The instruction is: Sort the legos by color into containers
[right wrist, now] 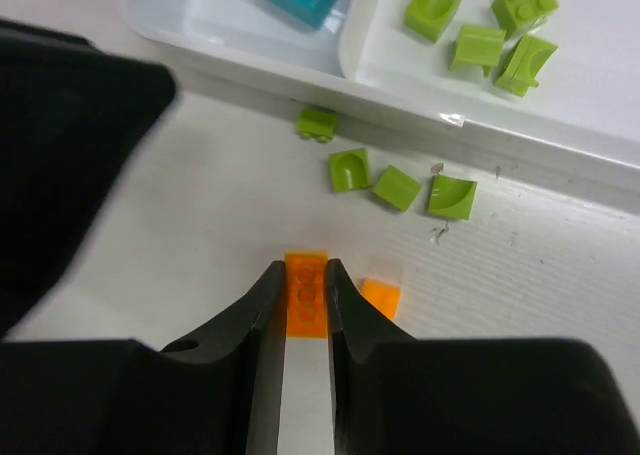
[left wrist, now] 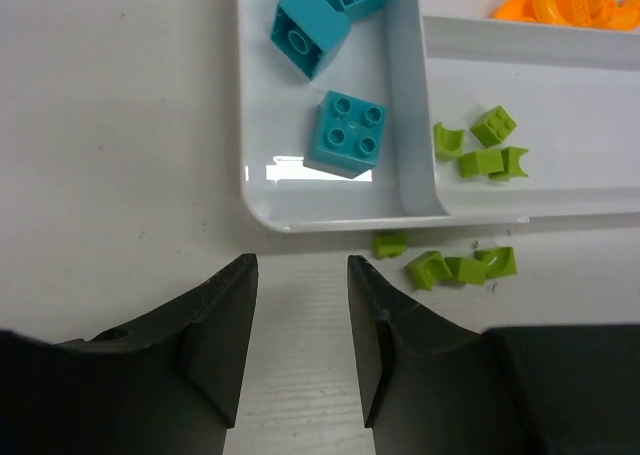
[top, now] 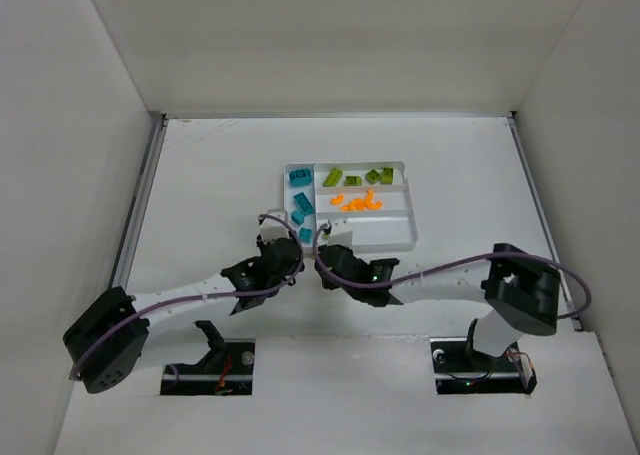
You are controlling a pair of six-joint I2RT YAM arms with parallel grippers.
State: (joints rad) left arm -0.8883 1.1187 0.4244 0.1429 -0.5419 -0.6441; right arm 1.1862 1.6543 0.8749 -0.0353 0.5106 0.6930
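The right pincer (right wrist: 305, 270) grips an orange brick (right wrist: 306, 305), whose long axis runs straight out between the fingers (right wrist: 250, 315); the white tray (right wrist: 400, 100) lies just ahead. The left pincer (left wrist: 300, 315), jaws parted, holds nothing.

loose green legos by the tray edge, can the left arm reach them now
Probably yes: the green legos lie outside the tray, just beyond the open, empty left fingers, with nothing between.
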